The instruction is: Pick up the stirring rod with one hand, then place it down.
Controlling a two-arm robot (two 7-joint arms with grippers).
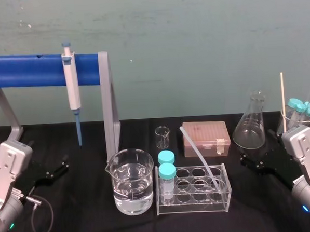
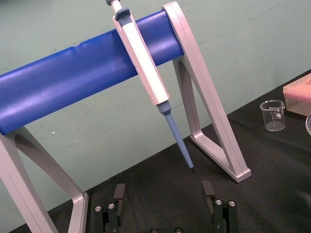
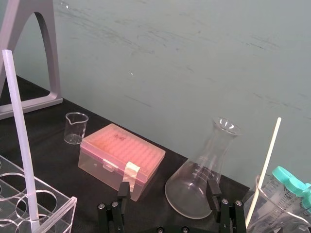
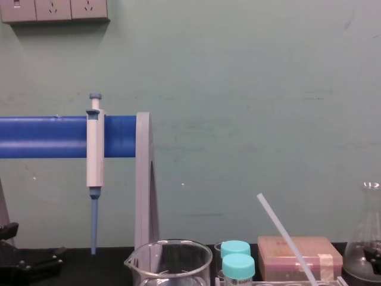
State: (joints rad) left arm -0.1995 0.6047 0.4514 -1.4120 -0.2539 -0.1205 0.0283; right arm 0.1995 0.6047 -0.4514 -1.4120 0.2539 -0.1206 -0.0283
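Stirring rod [image 1: 198,154] leaned in the rack [image 1: 196,203]; left gripper [image 1: 55,170] and right gripper [image 1: 257,162] both gaped empty, well apart from it. I feared a skewed grab would drag the rack or clip the flask [image 1: 249,129].

This is looking like a laboratory. A pipette [image 1: 71,81] is hanging at ten o'clock, and a conical flask [image 1: 249,124] is standing at three o'clock.

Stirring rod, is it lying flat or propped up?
Propped up, tilted: the stirring rod stands with its lower end in the test tube rack.
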